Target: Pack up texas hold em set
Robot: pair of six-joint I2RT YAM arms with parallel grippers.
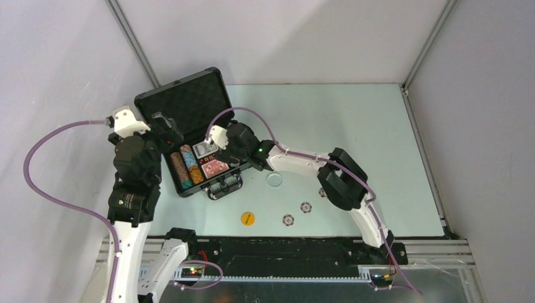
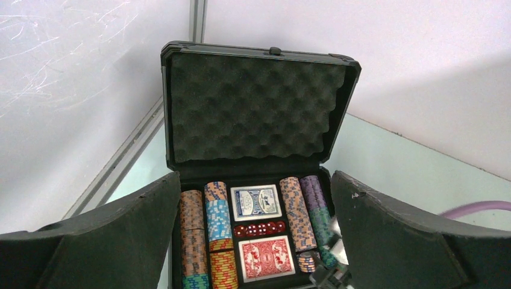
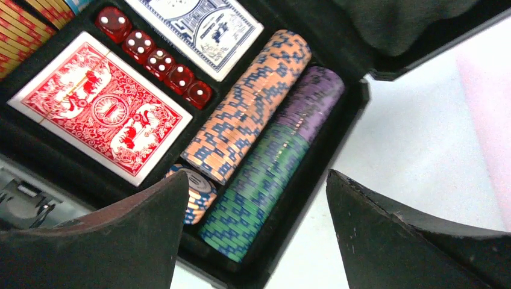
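Jaws released and empty, left gripper [image 2: 253, 241] and right gripper [image 3: 256, 241] hover at the open briefcase [image 1: 189, 101], apparently seating poker chips [image 3: 253, 114] (more dot the counter [image 1: 353, 126]).

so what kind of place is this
Likely a robot lab test cell: plain white walls on metal framing, and two arms bolted to a rail beside a pale green table.

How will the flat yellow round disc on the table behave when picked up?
The flat yellow round disc lies thin against the pale green table, so pinching it probably needs an edge. Nudged, it likely slides rather than rolls.
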